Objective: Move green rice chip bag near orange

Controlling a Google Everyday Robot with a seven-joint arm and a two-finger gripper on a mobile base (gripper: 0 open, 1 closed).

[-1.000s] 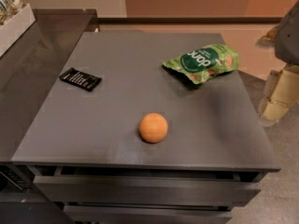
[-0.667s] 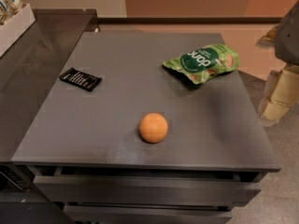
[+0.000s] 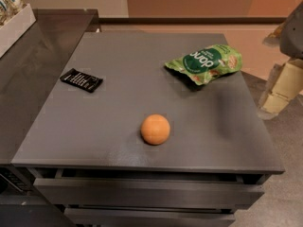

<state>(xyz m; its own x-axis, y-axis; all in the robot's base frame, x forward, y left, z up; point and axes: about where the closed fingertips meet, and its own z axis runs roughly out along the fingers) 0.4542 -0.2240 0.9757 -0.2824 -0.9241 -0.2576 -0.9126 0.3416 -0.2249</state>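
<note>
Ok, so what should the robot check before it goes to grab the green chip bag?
1. Green rice chip bag in plain view, nothing on it: ok.
2. Orange in view, apart from the bag: ok.
3. Bare table beside the orange to set the bag down: ok.
4. Black packet out of the path, far to the left: ok.
5. Gripper above the bag: not ok, it hangs off the table's right edge.

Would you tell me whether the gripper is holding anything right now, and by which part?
Nothing is held. The gripper hangs off the table, at the picture's right; the green rice chip bag and the orange lie on the table, untouched.
</note>
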